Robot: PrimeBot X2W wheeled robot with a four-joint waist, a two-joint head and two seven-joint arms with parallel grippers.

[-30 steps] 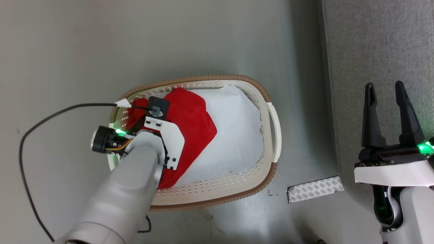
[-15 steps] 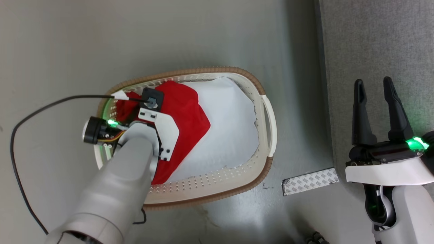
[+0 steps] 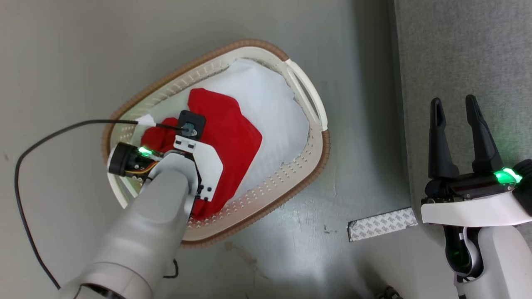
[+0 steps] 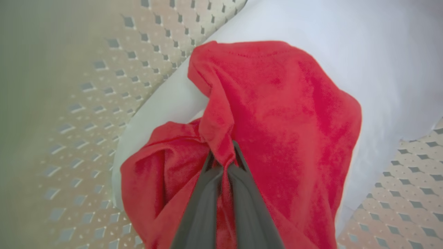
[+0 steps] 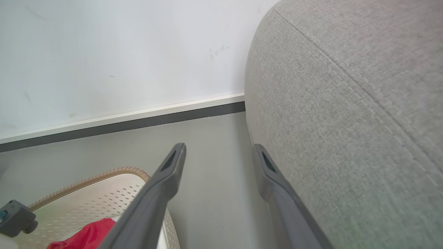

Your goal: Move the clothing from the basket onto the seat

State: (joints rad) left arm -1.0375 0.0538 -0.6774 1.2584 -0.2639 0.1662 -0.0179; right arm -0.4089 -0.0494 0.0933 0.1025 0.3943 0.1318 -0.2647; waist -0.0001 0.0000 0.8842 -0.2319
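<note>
Your left gripper [image 4: 223, 158] pinched the red fabric jersey [image 4: 277, 103] lying inside the oval cream-white perforated plastic basket [image 3: 286, 182]; your right gripper [image 3: 453, 101] stood spread, well apart from that basket.

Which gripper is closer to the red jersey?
The left. The left gripper is shut on a fold of the red jersey; the right gripper hangs open by the grey sofa, well apart from it.
</note>
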